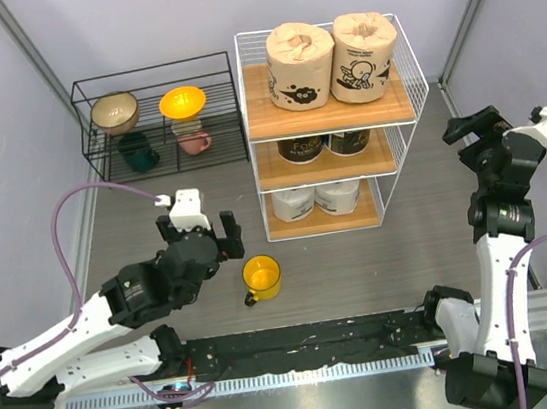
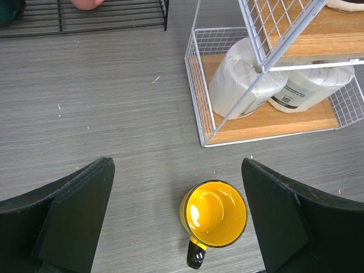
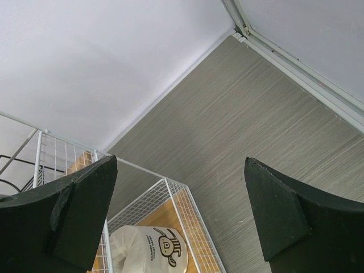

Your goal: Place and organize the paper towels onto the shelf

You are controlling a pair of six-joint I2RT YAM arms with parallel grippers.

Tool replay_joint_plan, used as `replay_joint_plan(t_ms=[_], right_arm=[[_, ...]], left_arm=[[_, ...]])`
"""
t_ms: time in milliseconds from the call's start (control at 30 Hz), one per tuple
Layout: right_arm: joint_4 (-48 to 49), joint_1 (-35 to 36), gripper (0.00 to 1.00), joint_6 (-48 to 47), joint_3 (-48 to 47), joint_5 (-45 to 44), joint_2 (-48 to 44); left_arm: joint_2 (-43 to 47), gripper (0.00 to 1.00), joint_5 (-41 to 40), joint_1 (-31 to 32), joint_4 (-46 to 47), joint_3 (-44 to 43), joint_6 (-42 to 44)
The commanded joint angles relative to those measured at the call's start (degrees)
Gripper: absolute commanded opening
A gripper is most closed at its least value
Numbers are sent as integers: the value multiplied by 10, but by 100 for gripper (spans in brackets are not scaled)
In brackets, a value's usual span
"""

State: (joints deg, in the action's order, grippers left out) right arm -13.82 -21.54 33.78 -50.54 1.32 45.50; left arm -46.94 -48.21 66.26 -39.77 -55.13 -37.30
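The white wire shelf point(image 1: 408, 76) stands at the back middle with three wooden boards. Two tan rolls with black cartoon print point(image 1: 302, 65) point(image 1: 365, 56) stand on its top board, two dark-wrapped rolls point(image 1: 304, 149) point(image 1: 348, 142) on the middle board, two white rolls point(image 1: 294, 203) point(image 1: 338, 196) on the bottom board. The bottom rolls show in the left wrist view point(image 2: 242, 77) point(image 2: 310, 88). My left gripper point(image 1: 200, 236) point(image 2: 177, 224) is open and empty above the table, a yellow mug point(image 2: 214, 214) between its fingers below. My right gripper point(image 1: 474, 130) point(image 3: 181, 219) is open and empty right of the shelf; one white roll point(image 3: 149, 250) shows below it.
The yellow mug point(image 1: 262, 278) stands on the table in front of the shelf. A low black wire rack point(image 1: 156, 119) with bowls and mugs stands at the back left. Grey walls close the sides and back.
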Motion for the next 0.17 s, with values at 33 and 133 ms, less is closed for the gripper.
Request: replay_joint_plan(t_ms=[33, 133], right_arm=[[6, -1, 100, -5, 11, -8, -15], [4, -1, 100, -12, 14, -2, -20]], left_arm=[[20, 100, -9, 1, 2, 6, -5], [28, 100, -22, 2, -11, 5, -13]])
